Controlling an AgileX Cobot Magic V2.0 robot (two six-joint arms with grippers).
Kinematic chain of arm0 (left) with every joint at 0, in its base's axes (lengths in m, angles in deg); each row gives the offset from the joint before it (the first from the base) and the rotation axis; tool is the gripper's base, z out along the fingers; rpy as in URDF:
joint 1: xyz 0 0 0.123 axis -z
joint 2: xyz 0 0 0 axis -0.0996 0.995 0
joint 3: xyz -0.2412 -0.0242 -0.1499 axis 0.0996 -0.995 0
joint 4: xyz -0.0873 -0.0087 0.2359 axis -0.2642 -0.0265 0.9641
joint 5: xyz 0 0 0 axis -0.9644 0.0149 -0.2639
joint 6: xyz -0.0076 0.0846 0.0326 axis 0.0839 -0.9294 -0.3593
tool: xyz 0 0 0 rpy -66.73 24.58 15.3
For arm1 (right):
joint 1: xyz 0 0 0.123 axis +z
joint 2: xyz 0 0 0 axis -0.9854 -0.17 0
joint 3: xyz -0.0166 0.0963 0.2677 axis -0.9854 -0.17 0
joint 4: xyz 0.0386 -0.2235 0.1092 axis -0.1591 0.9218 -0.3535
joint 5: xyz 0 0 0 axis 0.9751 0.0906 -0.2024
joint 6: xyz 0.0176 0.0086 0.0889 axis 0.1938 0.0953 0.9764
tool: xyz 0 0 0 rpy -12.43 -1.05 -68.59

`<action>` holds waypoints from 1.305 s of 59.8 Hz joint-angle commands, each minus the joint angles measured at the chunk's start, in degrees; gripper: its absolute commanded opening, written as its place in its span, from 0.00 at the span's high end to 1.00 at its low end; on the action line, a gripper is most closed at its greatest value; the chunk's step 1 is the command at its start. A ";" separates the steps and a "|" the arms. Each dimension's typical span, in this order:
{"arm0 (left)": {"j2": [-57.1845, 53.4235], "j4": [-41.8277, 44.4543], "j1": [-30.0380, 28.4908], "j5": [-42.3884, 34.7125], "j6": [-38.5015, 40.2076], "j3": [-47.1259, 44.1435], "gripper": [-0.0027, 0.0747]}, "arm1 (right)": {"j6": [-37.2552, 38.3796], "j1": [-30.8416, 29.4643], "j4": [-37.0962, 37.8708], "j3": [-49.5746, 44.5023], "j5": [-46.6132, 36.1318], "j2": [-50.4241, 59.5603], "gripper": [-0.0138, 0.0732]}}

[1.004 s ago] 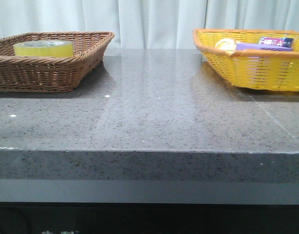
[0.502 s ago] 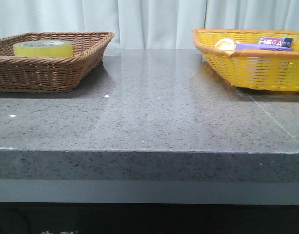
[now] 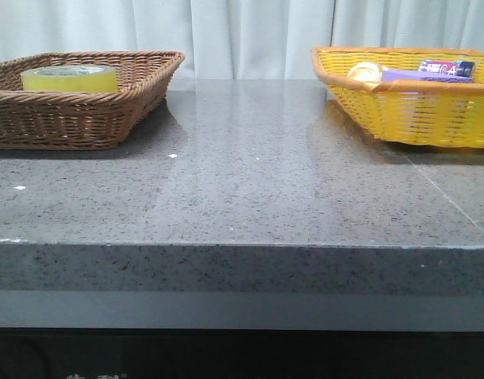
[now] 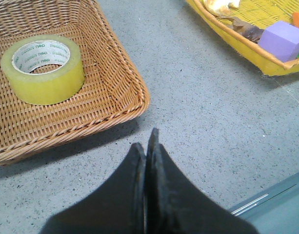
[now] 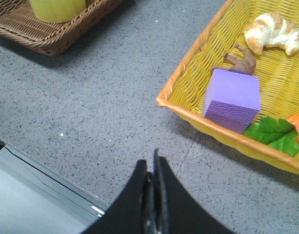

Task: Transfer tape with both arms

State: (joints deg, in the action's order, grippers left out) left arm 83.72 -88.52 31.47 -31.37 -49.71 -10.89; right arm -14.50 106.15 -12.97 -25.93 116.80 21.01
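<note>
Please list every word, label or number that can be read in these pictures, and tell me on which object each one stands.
"neo": printed in green, repeated around the white label inside the core of the tape, which lies in the brown basket.
Print on the colourful box in the yellow basket: too blurred to read.
Partial white marks at the front view's bottom edge: unreadable.

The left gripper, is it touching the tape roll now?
Apart. The left wrist view shows the left gripper, jaws closed, over bare table outside the brown basket; the tape lies inside.
</note>
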 commanded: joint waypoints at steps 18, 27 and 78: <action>-3.65 0.39 -2.05 -5.71 0.28 -2.57 0.99 | 0.06 -0.07 0.47 1.44 -3.63 0.10 0.92; -10.77 0.43 -9.98 -14.76 0.28 -11.97 0.99 | 0.06 -0.07 0.47 1.44 -3.69 0.10 0.92; -45.66 -1.16 -23.02 -43.11 0.28 -52.73 0.99 | 0.06 -0.07 0.47 1.44 -3.72 0.10 0.92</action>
State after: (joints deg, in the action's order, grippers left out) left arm 39.18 -89.12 8.54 -69.88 -49.71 -61.41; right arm -14.50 106.15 -12.50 -25.93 116.84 21.01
